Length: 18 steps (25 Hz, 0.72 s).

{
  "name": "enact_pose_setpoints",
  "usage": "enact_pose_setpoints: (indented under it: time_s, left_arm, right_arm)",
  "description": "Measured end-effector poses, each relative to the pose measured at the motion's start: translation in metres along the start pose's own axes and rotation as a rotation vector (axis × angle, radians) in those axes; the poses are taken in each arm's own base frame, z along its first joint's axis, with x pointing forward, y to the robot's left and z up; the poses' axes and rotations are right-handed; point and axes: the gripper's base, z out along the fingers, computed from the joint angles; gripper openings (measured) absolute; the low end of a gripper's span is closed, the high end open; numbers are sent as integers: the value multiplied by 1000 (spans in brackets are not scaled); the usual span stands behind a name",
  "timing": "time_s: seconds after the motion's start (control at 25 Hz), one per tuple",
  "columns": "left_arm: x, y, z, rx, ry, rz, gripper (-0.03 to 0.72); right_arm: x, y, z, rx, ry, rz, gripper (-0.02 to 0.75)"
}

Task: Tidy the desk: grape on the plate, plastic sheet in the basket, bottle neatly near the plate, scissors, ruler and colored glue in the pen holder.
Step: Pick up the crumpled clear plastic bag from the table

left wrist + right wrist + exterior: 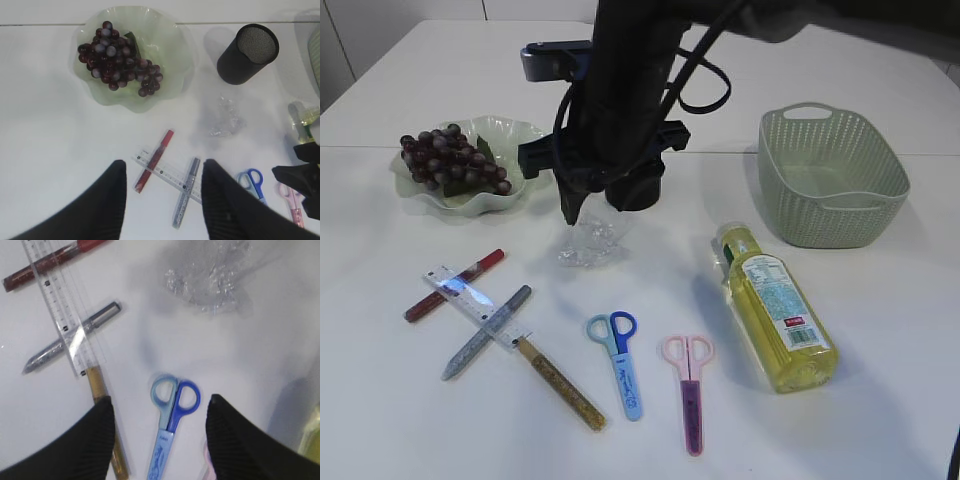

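You have the grape (452, 158) on the plate (516, 192) at the tabletop's (880, 350) back left, the basket (832, 178) at the back right. The plastic sheet (588, 243) lies between them, just in front of the pen holder (248, 54). The bottle (778, 310) lies on its side before the basket. Left of it lie two scissors (618, 362) side by side. Further left, the ruler (478, 308) crosses over three glue pens (484, 333).

White bench (400, 420): grapes (452, 160) on green plate (510, 135); crumpled plastic sheet (588, 243); green basket (831, 177); bottle (777, 308) lying flat; blue scissors (619, 355), pink scissors (688, 385); clear ruler (475, 305) across red (453, 285), silver (486, 332) and gold glue tubes (562, 385); dark arm (620, 90) overhead.
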Motion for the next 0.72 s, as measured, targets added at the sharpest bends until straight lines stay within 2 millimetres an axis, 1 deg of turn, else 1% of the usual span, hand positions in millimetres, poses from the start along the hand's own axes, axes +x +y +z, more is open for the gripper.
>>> enact_pose_setpoints:
  time_s: [0.16,0.28,0.4,0.6,0.72]
  left_arm:
    - [0,0,0,1,1,-1,351]
    - [0,0,0,1,1,-1,351]
    - [0,0,0,2,1,-1,351]
    - [0,0,0,2,1,-1,350]
    - [0,0,0,2,1,-1,346]
  right_arm:
    - [-15,-4,20,51,-18,-13,458]
    - [-23,-6,28,79,-37,-24,458]
    - [-25,-7,32,90,-36,-26,458]
    - [-25,-8,33,96,-37,-28,458]
    - [-25,-10,44,108,-22,29,462]
